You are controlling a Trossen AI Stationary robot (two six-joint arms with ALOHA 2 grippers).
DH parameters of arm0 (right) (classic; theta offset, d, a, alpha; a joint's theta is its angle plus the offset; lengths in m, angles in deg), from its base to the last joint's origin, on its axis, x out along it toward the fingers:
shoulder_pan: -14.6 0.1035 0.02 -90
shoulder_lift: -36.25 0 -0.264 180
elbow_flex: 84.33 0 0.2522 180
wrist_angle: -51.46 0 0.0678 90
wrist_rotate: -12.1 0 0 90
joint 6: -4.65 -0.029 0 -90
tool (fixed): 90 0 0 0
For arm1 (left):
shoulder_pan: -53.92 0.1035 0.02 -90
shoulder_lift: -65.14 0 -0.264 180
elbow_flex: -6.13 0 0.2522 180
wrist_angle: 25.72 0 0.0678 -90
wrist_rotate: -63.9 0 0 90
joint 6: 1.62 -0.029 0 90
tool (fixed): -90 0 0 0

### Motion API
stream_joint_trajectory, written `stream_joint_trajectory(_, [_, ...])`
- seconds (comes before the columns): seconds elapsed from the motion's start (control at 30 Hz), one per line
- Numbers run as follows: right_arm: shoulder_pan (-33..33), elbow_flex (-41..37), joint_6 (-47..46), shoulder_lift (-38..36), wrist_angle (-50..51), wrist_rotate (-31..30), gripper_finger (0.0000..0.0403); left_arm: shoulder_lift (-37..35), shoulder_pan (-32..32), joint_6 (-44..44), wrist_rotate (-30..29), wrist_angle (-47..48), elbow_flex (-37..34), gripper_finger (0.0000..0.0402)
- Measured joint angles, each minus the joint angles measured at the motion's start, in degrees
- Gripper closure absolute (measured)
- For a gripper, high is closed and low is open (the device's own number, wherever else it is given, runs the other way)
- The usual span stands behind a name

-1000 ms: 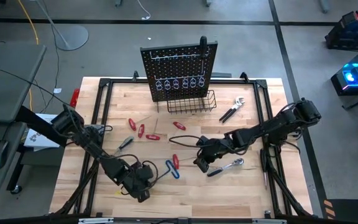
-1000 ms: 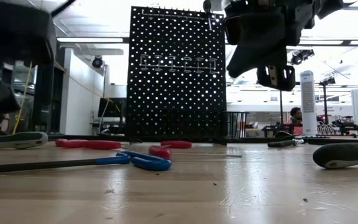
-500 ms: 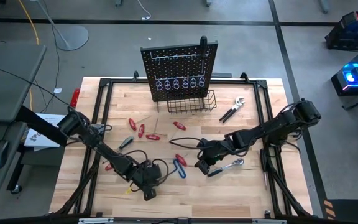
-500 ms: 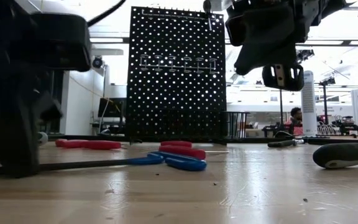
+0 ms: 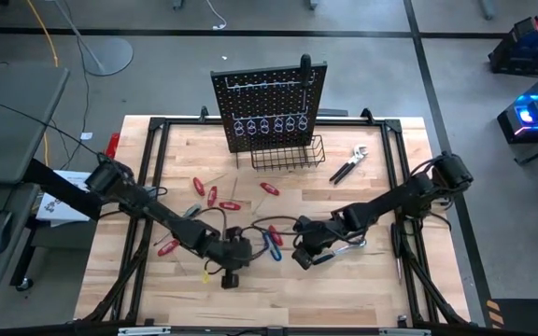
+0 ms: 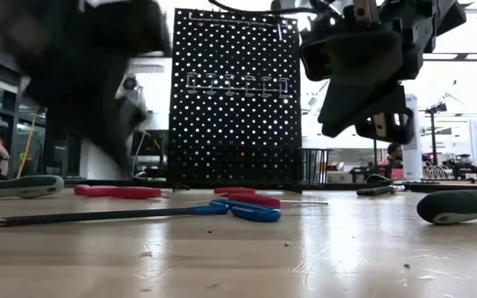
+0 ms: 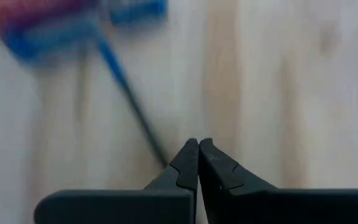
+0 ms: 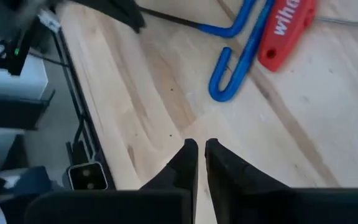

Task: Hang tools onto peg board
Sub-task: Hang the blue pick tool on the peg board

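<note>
The blue T-handle key (image 5: 271, 245) lies flat on the wooden table, its thin dark shaft (image 6: 98, 215) running toward the left. My left gripper (image 7: 197, 146) is shut and blurred; it hangs just above the shaft's free end (image 7: 160, 155), clear of the table in the low view. My right gripper (image 8: 199, 149) hovers above the table right of the key, showing only a narrow gap, with nothing between its fingers. The chrome ratchet (image 5: 347, 247) lies beside it. The peg board (image 5: 269, 103) stands upright at the far edge, a black-handled tool (image 5: 305, 67) hanging on it.
Red-handled screwdrivers (image 5: 215, 198) lie scattered mid-table, and one (image 8: 288, 28) lies against the key's handle. A wire basket (image 5: 288, 154) sits at the board's base. Pliers and a wrench (image 5: 348, 166) lie far right. A dark-handled tool (image 6: 462, 205) lies by the right rail.
My left gripper has gone toward the table's right edge along the near side, rolled, and risen off the table. The blue key has slid toward the right with it and now lies free, its shaft end uncovered. My right gripper has sunk a little.
</note>
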Motion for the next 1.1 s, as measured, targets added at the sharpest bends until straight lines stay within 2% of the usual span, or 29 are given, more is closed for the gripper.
stream_joint_trajectory(0.1, [-0.11,0.0,0.54,-0.13,-0.48,-0.23,0.0383,-1.78,-0.61,2.21,-11.38,2.47,0.35,0.0401])
stream_joint_trajectory(0.2, [-0.53,0.0,0.85,-0.13,-2.56,-0.38,0.0393,-0.01,1.3,3.27,-17.25,5.47,-0.1,0.0401])
stream_joint_trajectory(0.27, [-0.54,0.0,1.41,-0.13,-4.2,-0.59,0.04,1.35,2.97,3.49,-18.45,3.84,0.23,0.0401])
stream_joint_trajectory(0.43, [-0.84,0.01,1.96,-0.35,-4.79,-1.35,0.0402,6.47,5.84,4.23,-14.18,3.69,1.23,0.0401])
stream_joint_trajectory(0.6, [-0.87,0.02,2.78,-0.98,-4.13,-2.99,0.0402,8.91,5.65,5.02,-11.36,1.63,4.22,0.0401])
stream_joint_trajectory(0.77, [-0.87,0.03,4.84,-2.52,-0.36,-4.89,0.0403,13.21,4.44,1.86,-6.52,-3.68,8.45,0.0401])
stream_joint_trajectory(0.9, [-0.87,0.04,6.49,-5.43,3.81,-7.06,0.0403,17.27,3.55,-0.65,-5.36,-3.48,13.0,0.0401])
stream_joint_trajectory(1.1, [-0.28,0.04,6.65,-8.07,9.65,-7.44,0.0402,19.11,3.49,-8.46,-4.23,-3.3,17.19,0.0401])
